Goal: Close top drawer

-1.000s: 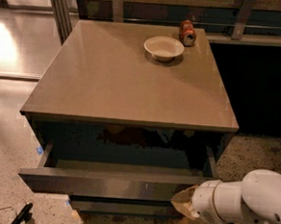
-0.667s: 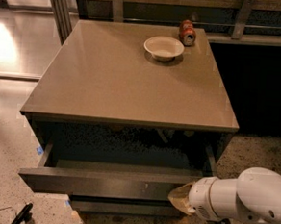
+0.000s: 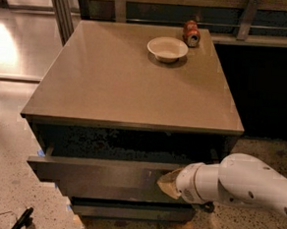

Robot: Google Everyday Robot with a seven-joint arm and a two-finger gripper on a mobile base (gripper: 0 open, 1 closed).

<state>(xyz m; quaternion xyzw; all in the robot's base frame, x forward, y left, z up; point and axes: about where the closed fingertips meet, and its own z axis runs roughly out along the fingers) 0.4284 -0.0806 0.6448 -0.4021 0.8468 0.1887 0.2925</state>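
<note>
One hand (image 3: 167,183) at the one open top drawer (image 3: 95,174).

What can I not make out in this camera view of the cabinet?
Inside of the top drawer: dark, shadowed by the cabinet top.
End effector at the drawer front's right part: contact unclear, partly covered by the white arm.
Lower drawers: mostly hidden under the open top drawer.

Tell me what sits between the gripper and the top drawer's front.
Nothing shows between them in the camera view. The gripper appears to sit right against the front of the top drawer, toward its right end, and the drawer stands pulled out.
</note>
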